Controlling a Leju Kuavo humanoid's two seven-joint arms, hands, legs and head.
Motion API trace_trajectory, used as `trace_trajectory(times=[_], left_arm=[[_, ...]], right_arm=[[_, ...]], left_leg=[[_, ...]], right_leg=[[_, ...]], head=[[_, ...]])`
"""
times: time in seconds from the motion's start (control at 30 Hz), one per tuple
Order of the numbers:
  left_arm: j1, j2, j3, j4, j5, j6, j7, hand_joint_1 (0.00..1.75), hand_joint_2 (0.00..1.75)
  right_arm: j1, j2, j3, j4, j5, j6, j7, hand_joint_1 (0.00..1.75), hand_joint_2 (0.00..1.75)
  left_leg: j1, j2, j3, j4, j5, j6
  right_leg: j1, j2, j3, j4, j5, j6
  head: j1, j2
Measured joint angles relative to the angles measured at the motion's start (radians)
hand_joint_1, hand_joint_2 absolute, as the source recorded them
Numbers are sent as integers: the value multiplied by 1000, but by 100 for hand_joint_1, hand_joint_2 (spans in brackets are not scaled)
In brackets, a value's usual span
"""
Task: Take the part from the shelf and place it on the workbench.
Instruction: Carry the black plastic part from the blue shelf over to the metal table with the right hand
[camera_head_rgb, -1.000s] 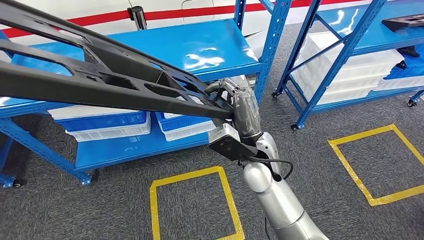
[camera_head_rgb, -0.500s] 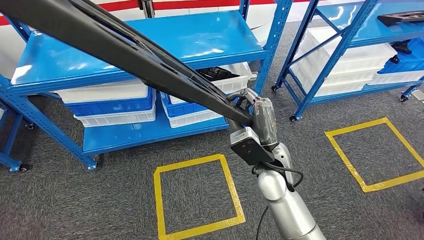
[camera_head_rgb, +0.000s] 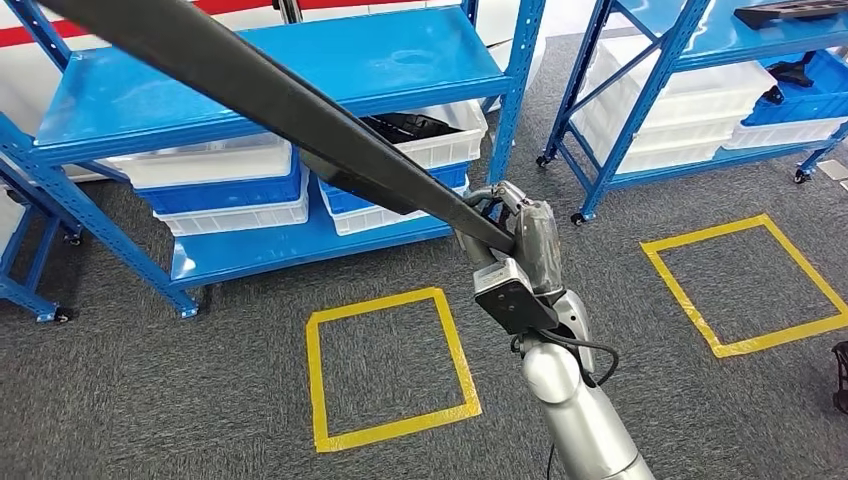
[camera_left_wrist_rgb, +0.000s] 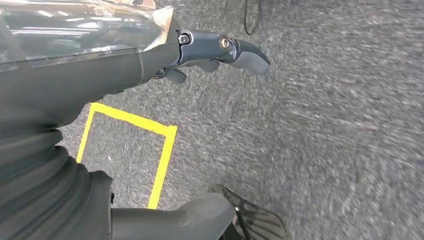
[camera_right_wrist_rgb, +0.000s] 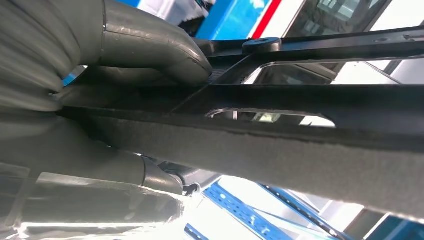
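Clearly a long, flat, matte black part (camera_head_rgb: 270, 100), seen edge-on from the head view as a dark bar running from the upper left down to the right hand (camera_head_rgb: 520, 235). Closer up, from the right wrist, an open frame of ribs with cut-out windows and a rough, fuzzy near edge (camera_right_wrist_rgb: 300, 145). Held aloft over the grey carpet, in front of the blue shelf (camera_head_rgb: 270, 80), gripped at its lower end between thick grey thumb (camera_right_wrist_rgb: 150, 50) and darker fingers. Left hand (camera_left_wrist_rgb: 220, 50) holding nothing, fingers extended over carpet and a yellow tape square (camera_left_wrist_rgb: 165, 155).
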Motion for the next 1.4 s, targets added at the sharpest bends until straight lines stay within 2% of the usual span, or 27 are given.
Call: trace_trajectory(times=[0.07,0.1,0.17,0.2,0.27,0.33,0.37,0.4,0.43,0.5,0.53,0.57,0.6,0.63,0.7,0.77,0.83,0.87,0.9,0.93,0.97,1.07,1.17,1.23,1.27,1.33,1.4], left_arm=[[-5,3,0,0,-3,0,0,0,175],[-8,4,0,0,-4,0,0,0,175],[-10,5,0,0,-6,-1,0,0,175],[-11,5,0,0,-6,-1,0,0,175],[-13,5,0,0,-6,-1,0,0,175],[-15,6,0,-1,-6,-1,0,0,175],[-15,6,0,-1,-6,-1,0,0,175],[-15,6,0,-1,-7,-1,-1,0,175],[-15,6,0,0,-7,-2,-3,0,175],[-15,5,0,0,-7,-2,-5,0,175],[-16,5,0,0,-9,-2,-6,0,175],[-16,5,0,-1,-12,-1,-8,0,175],[-16,5,0,-1,-14,-1,-12,0,175],[-16,5,0,-1,-15,-1,-16,0,175],[-14,5,0,-1,-15,-2,-23,0,175],[-12,4,0,0,-14,-2,-27,0,175],[-10,3,0,0,-12,-3,-28,0,175],[-10,2,1,0,-9,-3,-29,0,175],[-9,2,1,0,-4,-3,-30,0,175],[-8,2,2,0,1,-3,-32,0,175],[-7,2,2,0,6,-3,-35,0,175],[-6,2,7,0,19,-2,-43,0,175],[-1,1,18,0,37,-2,-53,0,175],[2,-2,29,0,51,0,-60,0,175],[3,-3,35,0,56,1,-61,0,175],[5,-5,46,0,65,7,-58,0,175],[8,-6,57,1,74,15,-45,0,175]], right_arm=[[5,-2,-7,0,-21,3,-9,175,175],[7,-2,-10,0,-29,5,-13,175,175],[9,-3,-15,1,-38,7,-17,175,175],[11,-5,-18,2,-39,8,-18,175,175],[14,-7,-24,3,-40,9,-18,175,175],[16,-10,-27,6,-41,10,-18,175,175],[18,-11,-29,8,-43,11,-18,175,175],[19,-12,-29,11,-47,13,-19,175,175],[20,-13,-30,14,-52,16,-19,175,175],[19,-13,-30,22,-63,23,-23,175,175],[17,-13,-30,25,-68,26,-26,175,175],[16,-12,-30,29,-71,29,-29,175,175],[15,-12,-30,32,-75,31,-33,175,175],[14,-12,-30,35,-78,34,-36,175,175],[14,-12,-30,42,-84,38,-41,175,175],[13,-12,-30,48,-88,41,-44,175,175],[13,-12,-30,53,-90,44,-46,175,175],[13,-12,-30,56,-91,46,-47,175,175],[13,-12,-30,60,-93,48,-49,175,175],[13,-12,-30,64,-94,51,-50,175,175],[13,-12,-30,67,-95,53,-51,175,175],[6,-9,-28,72,-95,59,-55,175,175],[-5,-6,-22,79,-93,69,-57,175,175],[-12,-7,-19,84,-98,72,-59,175,175],[-18,-8,-19,88,-103,74,-63,175,175],[-28,-10,-17,100,-116,76,-70,175,175],[-32,-11,-15,115,-128,79,-74,175,175]], left_leg=[[-2,-3,83,-121,-9,7],[-6,-4,99,-151,-19,14],[-11,-4,90,-161,-6,36],[-11,-1,83,-166,5,47],[-10,5,61,-177,34,69],[-12,7,33,-176,57,75],[-13,8,17,-176,69,74],[-13,8,1,-175,81,72],[-13,9,-14,-175,93,70],[-12,9,-41,-173,115,61],[-12,9,-51,-172,124,55],[-13,9,-57,-173,133,48],[-14,8,-60,-174,140,42],[-15,8,-61,-176,148,36],[-12,6,-64,-177,151,27],[-8,5,-85,-125,98,19],[-8,3,-130,5,10,13],[-8,3,-151,73,-19,12],[-8,3,-159,115,-28,12],[-8,3,-150,119,-19,14],[-9,3,-121,81,6,19],[-17,1,-11,-106,73,47],[-28,4,9,-157,76,60],[-23,6,19,-183,82,67],[-19,6,24,-196,86,71],[-15,7,26,-208,91,77],[-14,6,25,-206,91,76]], right_leg=[[3,-1,-20,15,10,12],[4,-2,-25,18,16,20],[7,-2,-31,16,32,36],[8,0,-40,22,27,39],[8,5,-71,79,-30,34],[5,7,-105,199,-117,26],[4,7,-113,258,-141,30],[2,7,-108,293,-145,38],[1,7,-87,295,-130,49],[-3,7,2,196,-89,67],[-3,8,60,116,-89,66],[1,9,101,49,-97,59],[5,10,126,2,-110,49],[10,11,134,-19,-118,39],[6,10,126,-20,-108,19],[-1,8,123,-21,-95,-3],[3,6,116,-20,-84,-18],[7,6,112,-19,-82,-20],[10,5,109,-18,-80,-22],[13,6,108,-17,-79,-22],[16,6,108,-16,-79,-22],[25,7,106,-13,-80,-19],[25,6,97,-15,-76,-9],[24,6,85,1,-90,-4],[25,7,67,35,-108,-3],[18,9,7,156,-157,-1],[6,9,-46,260,-183,11]], head=[[1,0],[2,0],[4,0],[4,0],[7,0],[10,0],[9,0],[9,0],[9,0],[9,0],[10,0],[9,0],[9,0],[8,0],[8,0],[7,0],[6,0],[6,0],[6,0],[6,0],[6,0],[7,0],[7,0],[8,0],[9,0],[12,0],[14,0]])
